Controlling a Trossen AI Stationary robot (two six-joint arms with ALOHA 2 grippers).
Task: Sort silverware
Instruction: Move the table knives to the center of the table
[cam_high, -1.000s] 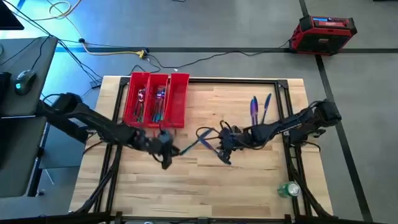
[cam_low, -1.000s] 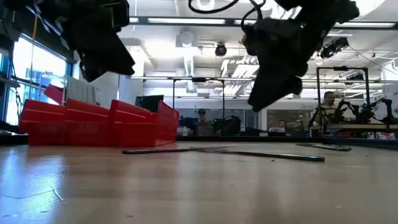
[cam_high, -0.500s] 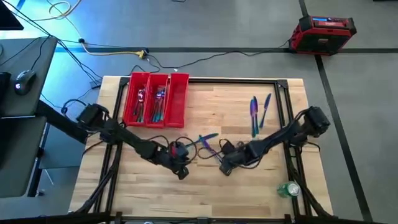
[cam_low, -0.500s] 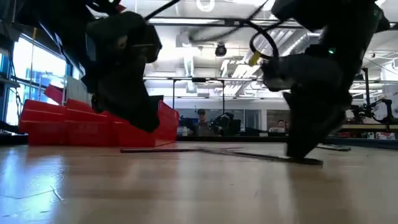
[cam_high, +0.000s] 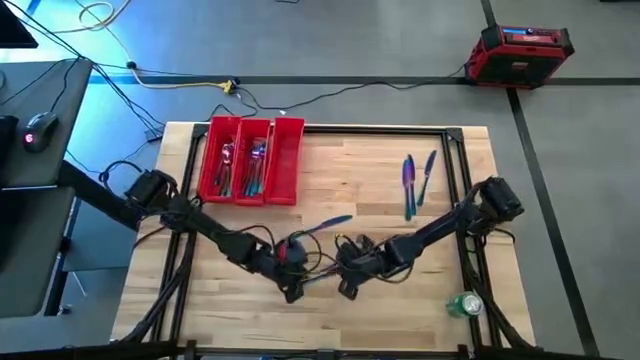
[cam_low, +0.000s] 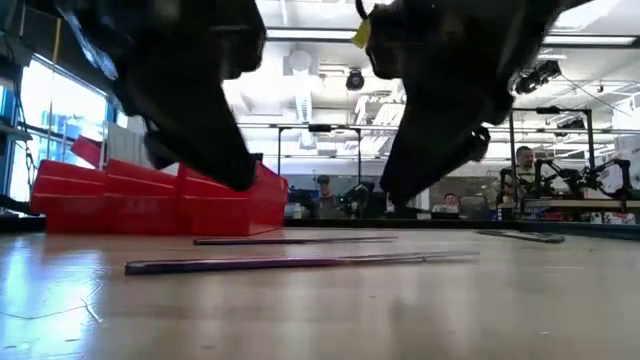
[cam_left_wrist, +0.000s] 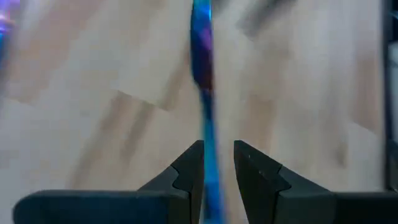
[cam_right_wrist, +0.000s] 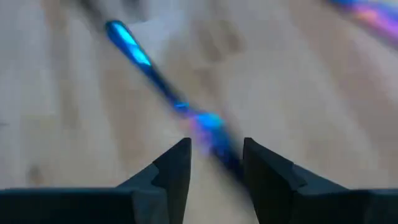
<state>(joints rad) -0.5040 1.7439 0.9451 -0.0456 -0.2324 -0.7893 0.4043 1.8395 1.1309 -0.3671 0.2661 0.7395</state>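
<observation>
We see the left gripper (cam_left_wrist: 218, 163) low over the table (cam_high: 400, 300), its jaws parted with a blue utensil (cam_left_wrist: 204, 93) running up from the gap between them, not clamped. The right gripper (cam_right_wrist: 216, 155) likewise stands open, the same blue piece (cam_right_wrist: 155, 74) slanting away from between its fingers. More silverware (cam_high: 240, 165) lies in the red tray (cam_high: 290, 160), well beyond both jaws.

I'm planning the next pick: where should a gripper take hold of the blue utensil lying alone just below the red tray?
Grip the blue utensil at mid-handle, coming straight down from above. It lies flat on the table at a slight slant, so the fingers should straddle its thin shaft crosswise. Which kind of utensil it is cannot be told. The left gripper looks nearer.
</observation>
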